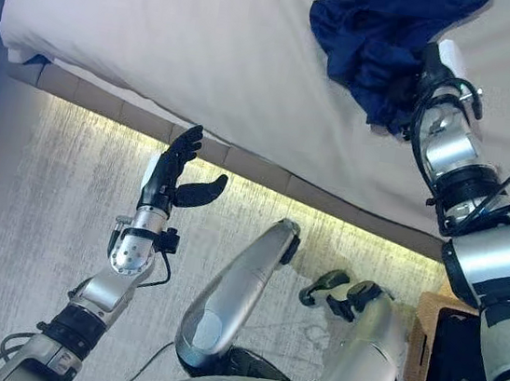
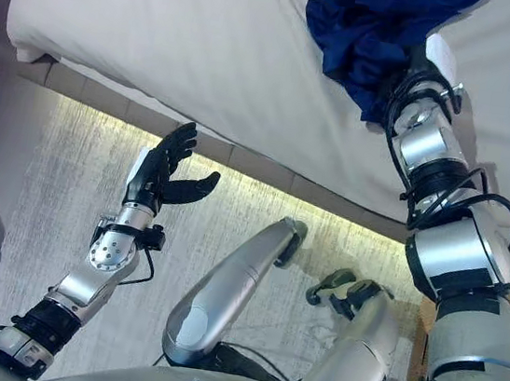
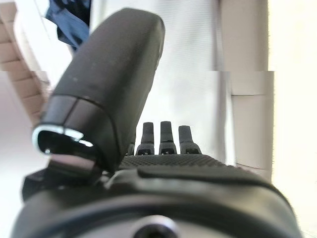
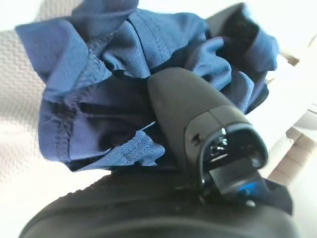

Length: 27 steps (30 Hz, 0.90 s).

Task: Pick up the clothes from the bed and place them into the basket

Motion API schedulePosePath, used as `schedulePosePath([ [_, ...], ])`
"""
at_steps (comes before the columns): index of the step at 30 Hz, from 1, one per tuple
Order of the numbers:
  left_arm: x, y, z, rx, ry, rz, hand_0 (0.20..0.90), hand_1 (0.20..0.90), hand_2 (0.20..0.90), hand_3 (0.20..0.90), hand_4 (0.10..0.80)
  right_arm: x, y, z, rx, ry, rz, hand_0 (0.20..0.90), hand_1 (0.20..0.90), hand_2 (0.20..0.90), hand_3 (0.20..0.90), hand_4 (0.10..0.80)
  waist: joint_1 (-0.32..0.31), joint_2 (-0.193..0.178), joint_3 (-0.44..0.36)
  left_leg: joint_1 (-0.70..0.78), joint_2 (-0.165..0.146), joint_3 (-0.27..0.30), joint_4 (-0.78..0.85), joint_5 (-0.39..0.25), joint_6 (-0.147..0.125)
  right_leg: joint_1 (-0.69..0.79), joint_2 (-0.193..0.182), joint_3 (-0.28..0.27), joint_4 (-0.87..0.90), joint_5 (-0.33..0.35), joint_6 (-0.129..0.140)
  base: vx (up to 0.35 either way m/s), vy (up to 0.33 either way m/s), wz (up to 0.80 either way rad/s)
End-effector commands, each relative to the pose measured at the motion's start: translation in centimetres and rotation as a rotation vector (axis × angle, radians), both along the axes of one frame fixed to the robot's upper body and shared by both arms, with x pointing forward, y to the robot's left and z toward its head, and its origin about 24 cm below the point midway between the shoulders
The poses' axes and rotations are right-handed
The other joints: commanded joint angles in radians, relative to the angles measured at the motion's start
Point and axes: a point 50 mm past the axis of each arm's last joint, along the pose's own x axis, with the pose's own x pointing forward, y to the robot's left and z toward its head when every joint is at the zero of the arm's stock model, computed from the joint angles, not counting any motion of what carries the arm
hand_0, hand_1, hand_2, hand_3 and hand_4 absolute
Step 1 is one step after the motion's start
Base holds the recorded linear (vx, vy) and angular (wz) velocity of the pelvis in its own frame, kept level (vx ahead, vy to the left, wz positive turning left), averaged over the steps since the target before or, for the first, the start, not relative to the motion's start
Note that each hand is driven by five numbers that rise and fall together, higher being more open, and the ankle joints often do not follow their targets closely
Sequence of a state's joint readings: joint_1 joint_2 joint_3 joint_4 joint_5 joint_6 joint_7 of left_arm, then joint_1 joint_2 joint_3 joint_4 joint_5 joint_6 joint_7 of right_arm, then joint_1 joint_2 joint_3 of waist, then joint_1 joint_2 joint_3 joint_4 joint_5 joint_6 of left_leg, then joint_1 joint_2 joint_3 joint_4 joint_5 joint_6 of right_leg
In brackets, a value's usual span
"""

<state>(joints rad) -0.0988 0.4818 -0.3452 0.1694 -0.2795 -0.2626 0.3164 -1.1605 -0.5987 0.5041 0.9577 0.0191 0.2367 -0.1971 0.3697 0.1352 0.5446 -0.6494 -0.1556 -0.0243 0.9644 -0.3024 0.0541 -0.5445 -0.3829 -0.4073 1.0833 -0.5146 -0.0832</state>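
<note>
A crumpled navy blue garment (image 1: 370,27) lies on the white bed (image 1: 163,28) at the far right. My right hand (image 1: 428,70) reaches into its near edge. In the right wrist view the thumb (image 4: 193,114) presses into the bunched navy cloth (image 4: 99,89), which wraps round the hand. My left hand (image 1: 174,175) is open and empty, held upright above the floor just in front of the bed's edge; its straight fingers show in the left wrist view (image 3: 163,141).
A brown wicker basket (image 1: 424,349) stands on the floor at the lower right, beside my right arm. The bed's tan base (image 1: 240,162) runs diagonally across the view, with a lit strip of grey carpet (image 1: 49,182) in front of it.
</note>
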Motion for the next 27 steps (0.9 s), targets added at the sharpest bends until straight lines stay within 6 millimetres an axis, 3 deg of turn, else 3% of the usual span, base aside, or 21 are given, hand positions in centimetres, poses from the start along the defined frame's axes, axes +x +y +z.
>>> schedulePosePath([
  [1,0.3,0.2,3.5,0.002,-0.17,-0.019,0.9,0.9,0.9,0.9,0.8,0.3,3.4,0.8,0.049,-0.062,0.145,0.3,0.3,0.3,0.2,0.1,0.003,-0.02,-0.025,0.135,0.053,0.028,-0.115,-0.041,0.033,0.108,0.017,-0.025,-0.076,0.116,0.027,0.052,-0.057,-0.18],
  [6,1.1,0.1,3.5,0.037,-0.141,-0.02,0.9,0.9,0.9,0.9,0.8,0.2,2.8,1.2,0.092,-0.07,0.143,0.3,0.3,0.3,0.2,0.1,-0.027,-0.051,-0.029,0.304,0.088,0.033,-0.247,0.001,0.004,0.272,0.024,-0.027,-0.204,0.161,0.045,0.061,-0.052,-0.22],
  [15,2.2,0.1,2.8,0.063,-0.057,-0.006,0.9,0.9,0.9,0.9,0.8,-0.3,0.4,1.8,0.168,-0.08,0.107,0.3,0.3,0.3,0.2,0.1,-0.082,-0.088,-0.182,0.513,0.155,0.053,-0.545,0.118,-0.059,0.502,0.119,-0.04,-0.575,0.268,0.058,0.052,-0.043,-0.26],
  [22,3.0,-0.1,3.1,0.099,-0.047,-0.028,0.9,0.9,0.9,0.9,0.8,-1.0,-1.6,3.0,0.226,-0.125,0.096,0.3,0.3,0.3,0.2,0.1,-0.142,-0.119,-0.283,0.607,0.167,0.083,-0.709,0.192,-0.073,0.584,0.192,-0.02,-0.779,0.356,0.075,0.016,-0.034,-0.15],
  [27,3.1,0.0,2.5,0.103,-0.012,-0.027,0.9,0.9,0.9,0.9,0.8,-1.8,-3.9,3.0,0.258,-0.126,0.088,0.3,0.3,0.3,0.2,0.1,-0.177,-0.134,-0.335,0.64,0.17,0.112,-0.744,0.194,-0.075,0.617,0.222,0.001,-0.842,0.371,0.078,0.061,-0.013,-0.18],
])
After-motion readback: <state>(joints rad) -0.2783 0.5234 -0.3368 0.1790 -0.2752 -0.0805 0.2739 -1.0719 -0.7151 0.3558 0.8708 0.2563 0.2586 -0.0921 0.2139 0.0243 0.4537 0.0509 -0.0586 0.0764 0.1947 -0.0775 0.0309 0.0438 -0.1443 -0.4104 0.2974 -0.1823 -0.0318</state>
